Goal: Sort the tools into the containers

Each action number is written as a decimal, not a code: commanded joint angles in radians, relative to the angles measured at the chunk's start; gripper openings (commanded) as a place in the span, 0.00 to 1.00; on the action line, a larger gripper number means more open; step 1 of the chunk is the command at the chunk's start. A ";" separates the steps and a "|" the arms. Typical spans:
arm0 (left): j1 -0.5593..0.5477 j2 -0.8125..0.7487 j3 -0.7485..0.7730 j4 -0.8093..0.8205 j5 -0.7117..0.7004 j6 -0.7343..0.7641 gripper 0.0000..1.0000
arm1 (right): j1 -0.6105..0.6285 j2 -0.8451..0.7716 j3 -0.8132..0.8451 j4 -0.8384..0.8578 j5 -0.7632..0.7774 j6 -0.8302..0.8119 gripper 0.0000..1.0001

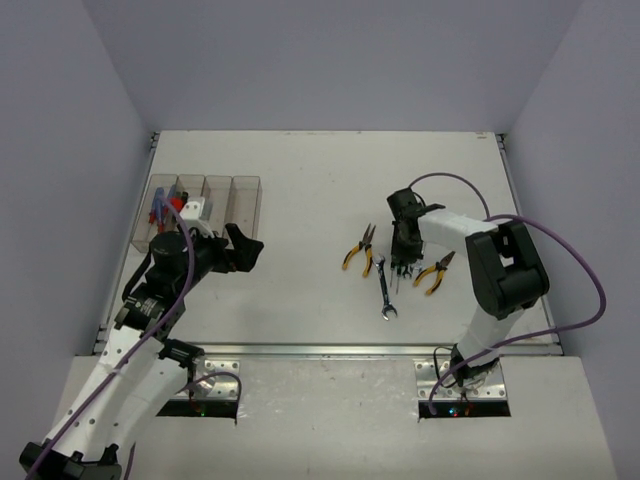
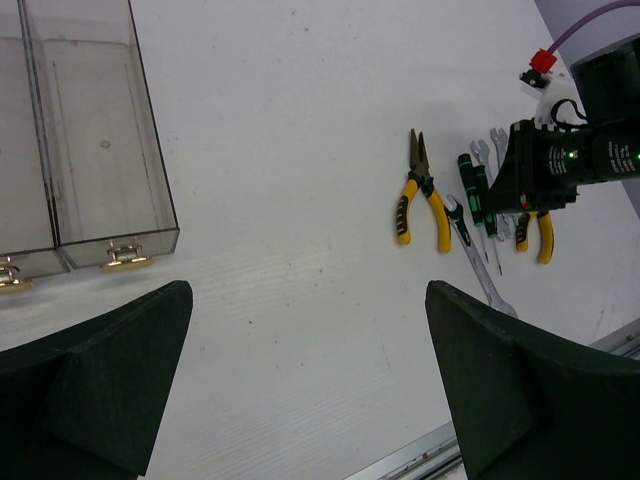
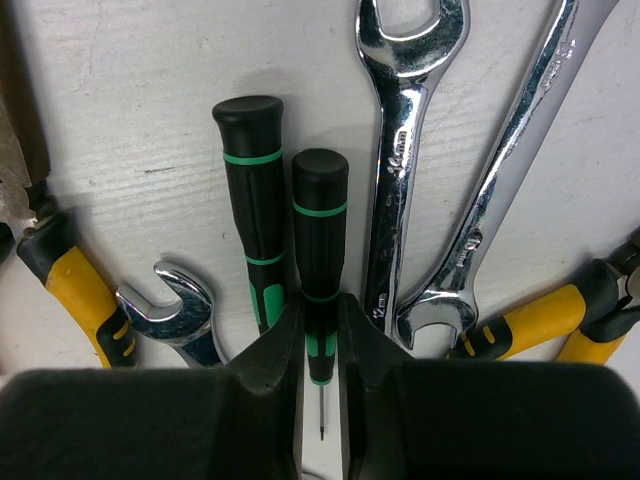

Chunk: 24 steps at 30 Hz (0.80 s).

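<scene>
Your right gripper clamps the slimmer black-and-green screwdriver lying on the table, thicker screwdriver just left, wrenches just right. Your left gripper hangs empty, fingers wide apart, clear bins ahead-left.

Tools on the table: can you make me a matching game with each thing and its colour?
Things:
1. pliers
2. wrench
3. screwdriver
4. bins

Colours:
A. clear
B. black and green
C. yellow handles
D. silver

Pairs: 1-C, 2-D, 3-B, 4-A
</scene>
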 commanded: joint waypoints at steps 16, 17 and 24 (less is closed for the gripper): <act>-0.052 0.205 -0.259 1.081 0.444 -0.531 1.00 | 0.044 -0.513 -0.176 0.506 -1.113 -0.062 0.00; -0.070 0.242 -0.261 1.150 0.454 -0.563 1.00 | 0.059 -0.536 -0.211 0.655 -1.209 0.003 0.00; -0.255 0.361 -0.195 1.271 0.397 -0.519 1.00 | 0.230 -0.617 -0.200 0.732 -1.258 -0.020 0.00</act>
